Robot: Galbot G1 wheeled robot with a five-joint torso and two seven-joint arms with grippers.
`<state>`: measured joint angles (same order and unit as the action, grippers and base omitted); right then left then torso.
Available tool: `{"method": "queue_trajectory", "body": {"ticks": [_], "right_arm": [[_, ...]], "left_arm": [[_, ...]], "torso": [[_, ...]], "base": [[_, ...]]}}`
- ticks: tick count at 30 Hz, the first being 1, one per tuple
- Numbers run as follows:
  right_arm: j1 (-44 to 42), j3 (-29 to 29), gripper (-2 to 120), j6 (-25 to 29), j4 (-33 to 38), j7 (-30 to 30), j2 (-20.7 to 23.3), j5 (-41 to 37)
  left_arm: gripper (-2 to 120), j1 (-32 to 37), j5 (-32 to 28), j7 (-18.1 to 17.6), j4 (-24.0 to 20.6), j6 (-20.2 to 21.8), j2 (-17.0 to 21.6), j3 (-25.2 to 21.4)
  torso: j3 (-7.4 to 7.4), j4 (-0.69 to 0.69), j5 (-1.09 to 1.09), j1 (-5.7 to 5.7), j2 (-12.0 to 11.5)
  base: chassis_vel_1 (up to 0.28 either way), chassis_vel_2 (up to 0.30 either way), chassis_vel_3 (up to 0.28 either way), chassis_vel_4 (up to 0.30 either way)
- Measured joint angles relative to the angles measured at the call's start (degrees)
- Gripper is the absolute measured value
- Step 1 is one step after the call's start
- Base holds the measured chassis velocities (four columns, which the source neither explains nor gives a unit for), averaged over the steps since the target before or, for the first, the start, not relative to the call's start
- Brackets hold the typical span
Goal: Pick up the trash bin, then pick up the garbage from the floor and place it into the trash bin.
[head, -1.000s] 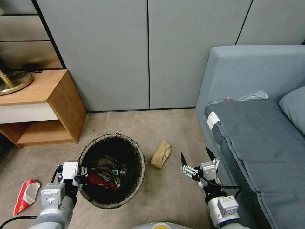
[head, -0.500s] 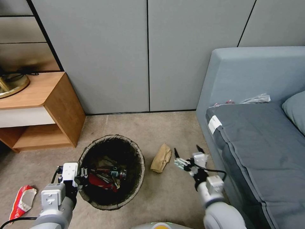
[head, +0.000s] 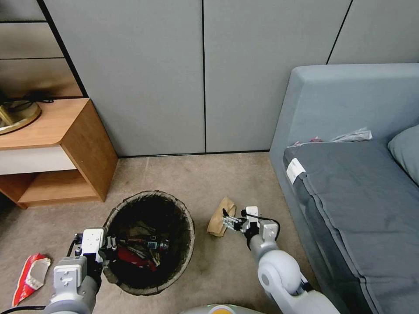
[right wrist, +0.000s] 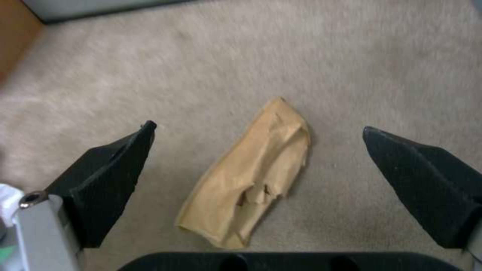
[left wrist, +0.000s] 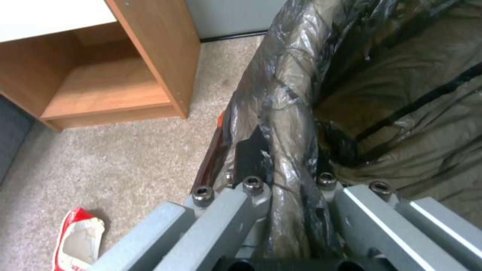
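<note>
Since a second ago the right gripper (head: 230, 219) has swung in from beside the sofa and now sits low over the crumpled tan-brown paper scrap (head: 221, 216) on the beige carpet (head: 183, 174), just right of the bin; in the right wrist view its two black fingers (right wrist: 108, 177) are spread wide with the paper (right wrist: 253, 175) lying between them, not touching either; the left gripper (left wrist: 289, 188) is clamped on the left rim of the small round bin wrapped in a dark brown-black liner (head: 148, 242), liner plastic bunched between its fingers (left wrist: 253, 162); inside the bin lie red packets, a small clear bottle and dark wrappers; a red-and-white snack packet (head: 29, 278) lies flat on the carpet left of the left arm; a wooden side cabinet (head: 83, 144) stands beyond the bin to the left, a grey-blue sofa (head: 349, 174) to the right.
</note>
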<state>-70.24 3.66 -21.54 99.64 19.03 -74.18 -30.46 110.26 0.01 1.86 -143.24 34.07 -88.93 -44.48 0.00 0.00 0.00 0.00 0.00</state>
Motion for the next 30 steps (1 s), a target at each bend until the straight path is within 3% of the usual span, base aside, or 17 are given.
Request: {"method": "queue_trajectory", "body": {"ticks": [3,11,30], "right_arm": [[4.7,-2.1,100,-1.7,-5.1,3.6,-0.4,-3.7],[9.5,-3.1,100,-2.9,-13.8,5.8,-3.1,-5.4],[13.1,-4.1,100,-1.7,-23.4,2.3,-6.7,-3.8]], "left_arm": [[1,-0.1,0.0,0.0,0.0,0.0,-0.3,-0.1],[1,-0.2,0.0,0.0,0.0,0.0,-0.9,-0.2],[1,-0.2,0.5,0.0,0.0,0.0,-0.5,-0.1]], "torso": [[0.00,0.01,0.00,0.00,0.0],[0.00,0.01,0.00,0.00,0.0],[0.00,0.00,0.00,0.00,0.0]], "base": [[0.000,0.000,0.000,0.000],[0.000,0.000,0.000,0.000],[0.000,0.000,0.000,0.000]]}}
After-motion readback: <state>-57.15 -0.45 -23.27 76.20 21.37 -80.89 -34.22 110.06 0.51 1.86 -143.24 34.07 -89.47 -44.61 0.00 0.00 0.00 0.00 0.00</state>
